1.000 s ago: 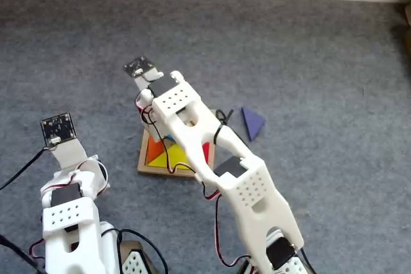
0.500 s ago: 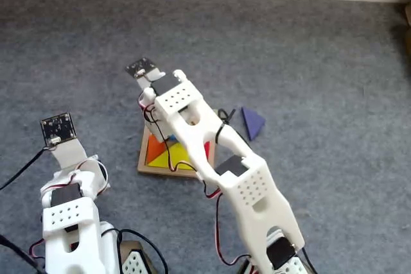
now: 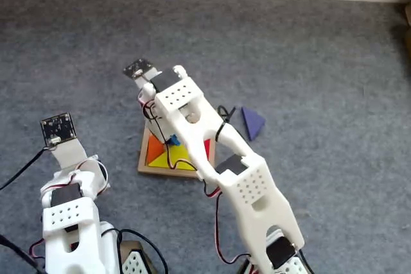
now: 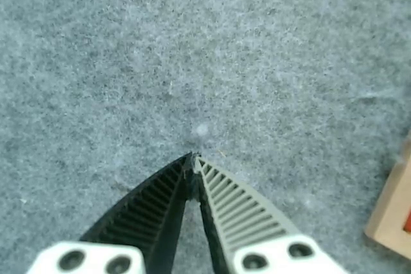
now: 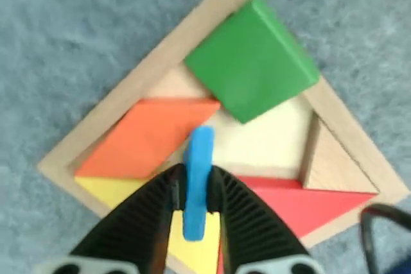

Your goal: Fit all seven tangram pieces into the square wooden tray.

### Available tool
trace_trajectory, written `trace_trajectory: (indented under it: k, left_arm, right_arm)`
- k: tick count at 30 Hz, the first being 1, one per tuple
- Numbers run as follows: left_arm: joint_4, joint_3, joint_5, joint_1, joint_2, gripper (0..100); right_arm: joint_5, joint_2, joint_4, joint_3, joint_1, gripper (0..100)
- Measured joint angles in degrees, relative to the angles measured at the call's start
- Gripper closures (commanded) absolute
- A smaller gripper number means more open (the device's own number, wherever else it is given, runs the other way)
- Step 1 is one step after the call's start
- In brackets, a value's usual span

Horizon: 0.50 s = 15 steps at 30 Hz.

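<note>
The grey carpet (image 3: 308,43) carries the square wooden tray (image 3: 142,162) near its middle. Over it the right end effector (image 5: 194,174) is clamped on a blue piece (image 5: 200,145); the left end effector (image 4: 192,162), tips together, hangs toward the left edge. A purple triangle (image 3: 252,122) lies on the carpet beside the tray, toward the right edge.

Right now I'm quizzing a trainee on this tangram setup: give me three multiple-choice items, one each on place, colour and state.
1. Where does the purple triangle lie? A in a claw B on the carpet beside the tray C inside the tray
2. What colour is the piece in the right claw? A blue B green C red
3. How is the left claw? A shut on nothing B shut on a piece C wide open
Answers: B, it lies on carpet apart from the tray; A, the blue piece stands clamped there; A, its tips meet with nothing between.
</note>
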Motion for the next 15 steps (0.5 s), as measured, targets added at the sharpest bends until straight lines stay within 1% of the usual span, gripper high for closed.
trace_trajectory:
  k: [6, 10, 12, 15]
  left_arm:
    - [0.0, 0.0, 0.0, 0.0, 0.0, 99]
    - [0.0, 0.0, 0.0, 0.0, 0.0, 99]
    - [0.0, 0.0, 0.0, 0.0, 0.0, 99]
    - [0.0, 0.0, 0.0, 0.0, 0.0, 99]
  right_arm:
    - [3.4, 0.2, 3.9, -2.2, -0.1, 99.3]
    - [4.9, 0.2, 4.0, -2.2, -2.5, 99.1]
    - [5.1, 0.2, 4.1, -2.2, -4.0, 96.4]
    - [5.1, 0.2, 4.2, -2.2, -4.9, 88.8]
